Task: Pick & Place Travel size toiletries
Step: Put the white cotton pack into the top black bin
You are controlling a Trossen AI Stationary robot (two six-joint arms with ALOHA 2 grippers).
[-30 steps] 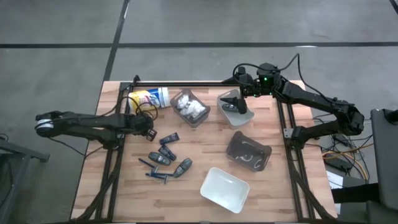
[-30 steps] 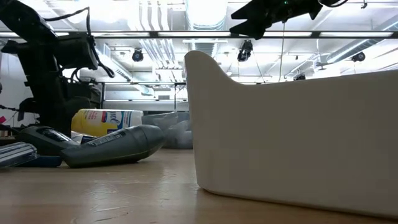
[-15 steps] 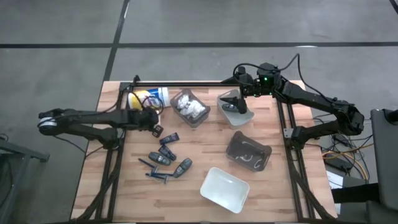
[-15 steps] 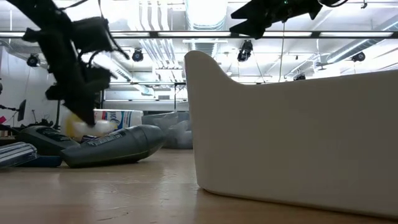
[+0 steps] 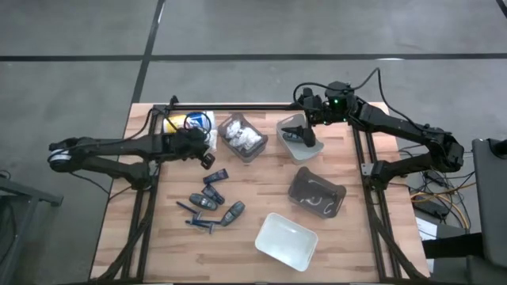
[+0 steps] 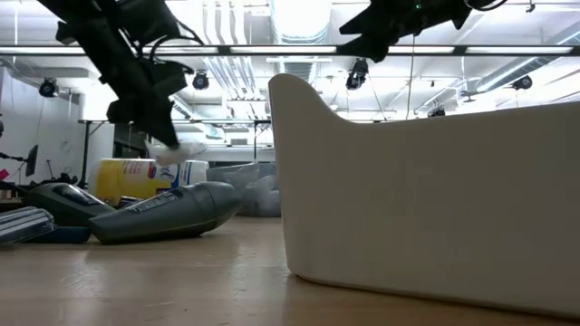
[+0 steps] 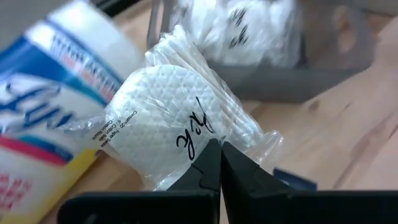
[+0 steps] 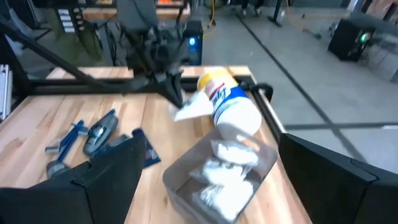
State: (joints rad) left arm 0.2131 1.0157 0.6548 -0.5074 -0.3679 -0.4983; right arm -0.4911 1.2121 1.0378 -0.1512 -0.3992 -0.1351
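Wooden slats made up the table [image 5: 261,190], which stood on a grey floor, with a bright workshop ceiling behind it in the low view.

Our left gripper [image 5: 207,155] hung above the table just in front of the white canister with a yellow label [image 5: 184,124]. Its fingers [image 7: 208,168] were pressed almost together, pinching the clear wrap of a white packet [image 7: 171,127] of round cotton pads. In the low view the packet [image 6: 178,149] dangled clear of the tabletop.

Our right gripper [image 5: 301,131] hovered over the far clear bin [image 5: 287,127]. Its fingers [image 8: 112,171] were spread wide and held nothing.

Just beside the left gripper, a smoky bin [image 5: 255,152] held a heap of white packets [image 5: 241,138]. A darker smoky bin [image 5: 337,196] to the right held curled light-coloured pieces we could not make out. An open white bin [image 5: 287,240] sat at the near edge. The far clear bin held a dark grey piece, partly hidden by the gripper.

On the bare wood lay the loose dark grey-blue oblong pieces [image 5: 232,212] and a thin dark blue stick [image 5: 189,208], near each other and in front of the left gripper.

Compared with a second earlier, our left gripper had moved right, from beside the canister toward the smoky bin, and had lifted the packet higher. Our right arm had barely shifted.
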